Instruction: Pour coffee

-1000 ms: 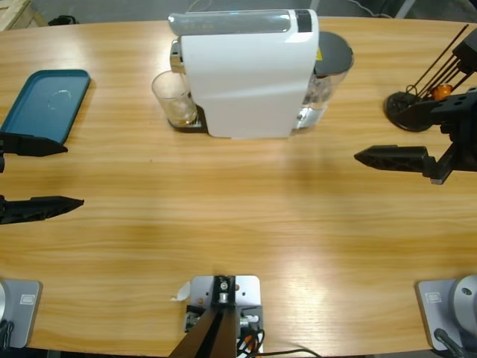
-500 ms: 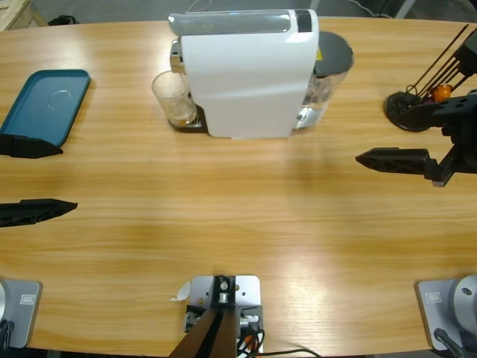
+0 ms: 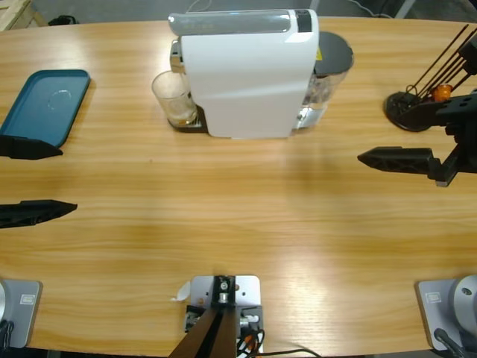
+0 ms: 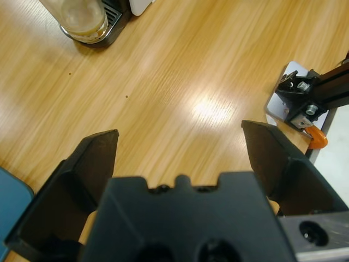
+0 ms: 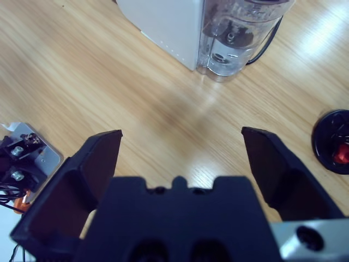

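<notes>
A clear glass [image 3: 173, 98] stands on the drip tray at the left end of the white coffee machine [image 3: 246, 74]. The glass is empty. My left gripper [image 3: 68, 177] hangs open and empty at the table's left edge, well short of the glass [image 4: 82, 16]. My right gripper [image 3: 384, 136] is open too, holding nothing, at the right side of the table. Its wrist view looks along the gripper [image 5: 182, 135] toward the machine's corner [image 5: 163, 22].
A blue tray [image 3: 46, 104] lies at the far left, just beyond the left gripper's upper jaw. The machine's clear water tank [image 3: 332, 67] is on its right. A black capsule stand [image 3: 408, 110] with rods and an orange capsule [image 3: 443, 92] sits at the right edge.
The left gripper has drawn back a little toward the left edge. The right gripper has hardly moved. The glass and machine have not moved.
</notes>
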Robot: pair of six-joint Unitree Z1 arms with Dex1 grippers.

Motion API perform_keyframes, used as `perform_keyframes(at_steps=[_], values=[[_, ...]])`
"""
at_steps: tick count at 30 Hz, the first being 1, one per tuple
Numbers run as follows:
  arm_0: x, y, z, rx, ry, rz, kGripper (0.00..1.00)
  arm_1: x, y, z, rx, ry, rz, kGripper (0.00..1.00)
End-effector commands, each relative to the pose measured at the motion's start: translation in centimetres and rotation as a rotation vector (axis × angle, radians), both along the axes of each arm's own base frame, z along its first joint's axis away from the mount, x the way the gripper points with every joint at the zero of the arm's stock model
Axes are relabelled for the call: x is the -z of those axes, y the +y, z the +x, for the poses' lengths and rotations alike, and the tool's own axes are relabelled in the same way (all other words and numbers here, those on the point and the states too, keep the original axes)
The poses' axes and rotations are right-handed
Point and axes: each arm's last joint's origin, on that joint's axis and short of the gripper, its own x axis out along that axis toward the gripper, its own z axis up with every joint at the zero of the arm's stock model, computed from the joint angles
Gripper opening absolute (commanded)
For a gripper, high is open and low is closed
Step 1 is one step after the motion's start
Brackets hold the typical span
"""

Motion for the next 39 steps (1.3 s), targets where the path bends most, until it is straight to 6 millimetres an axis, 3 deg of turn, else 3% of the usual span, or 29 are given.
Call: perform_keyframes(at_steps=[1, 39], values=[[0.09, 0.27, -0.84, 0.017, 0.015, -0.020, 0.991, 0.61, -0.33, -0.55, -0.002, 0.010, -0.022, 1.000], [0.53, 0.07, -0.42, 0.012, 0.030, -0.005, 0.992, 1.22, 0.46, 0.28, -0.006, 0.032, -0.038, 1.000]])
